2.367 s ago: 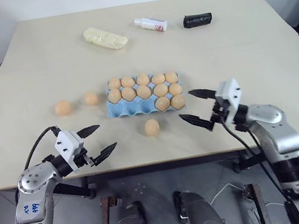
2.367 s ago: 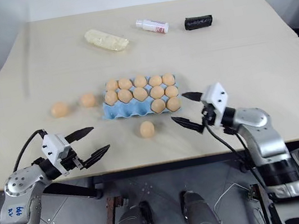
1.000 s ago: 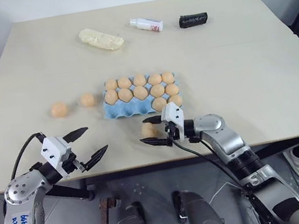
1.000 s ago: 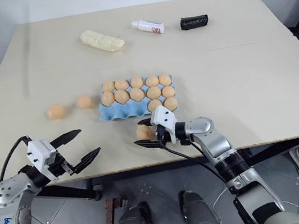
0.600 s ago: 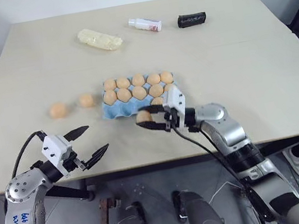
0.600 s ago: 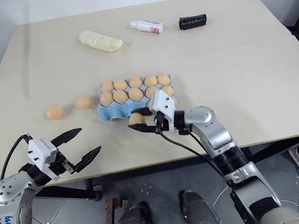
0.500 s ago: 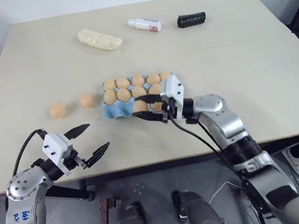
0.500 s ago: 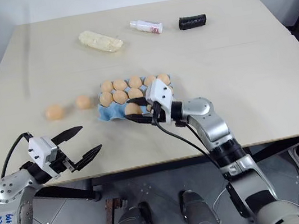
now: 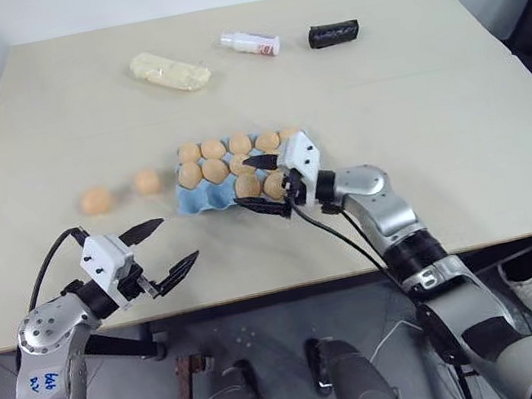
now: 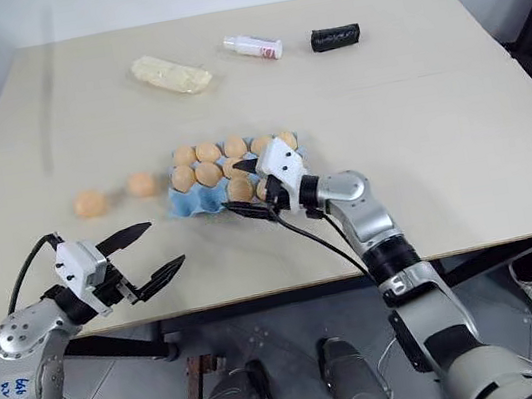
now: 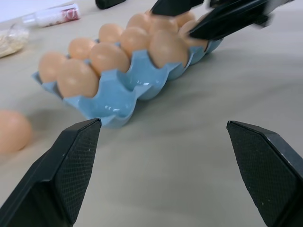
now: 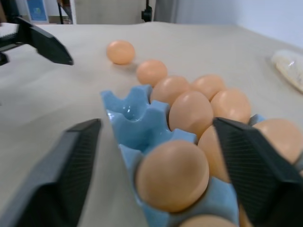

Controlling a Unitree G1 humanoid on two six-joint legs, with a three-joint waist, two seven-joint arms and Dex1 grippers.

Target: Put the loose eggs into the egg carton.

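Light blue egg carton point(image 9: 207, 195) near the middle of the counter point(image 9: 457, 129), most cups filled with tan eggs, two cups at the near left corner bare. Right pincer point(image 9: 262, 186) over the carton's near row, fingers spread wide and gripping nothing — an egg point(image 12: 173, 176) seated in the cup right between them. Left pincer point(image 9: 159, 249) low at the counter's near edge, well apart from the carton, fingers spread too, nothing between them. Two loose eggs point(image 9: 96, 200) side by side on the bare counter to the carton's left, the nearer one point(image 9: 147, 182) just beside the carton, neither touched. Along the far side of the counter — a pale yellow lumpy bag point(image 9: 169, 71), a small white bottle point(image 9: 250, 44) lying flat, and a dark roll point(image 9: 333, 34).
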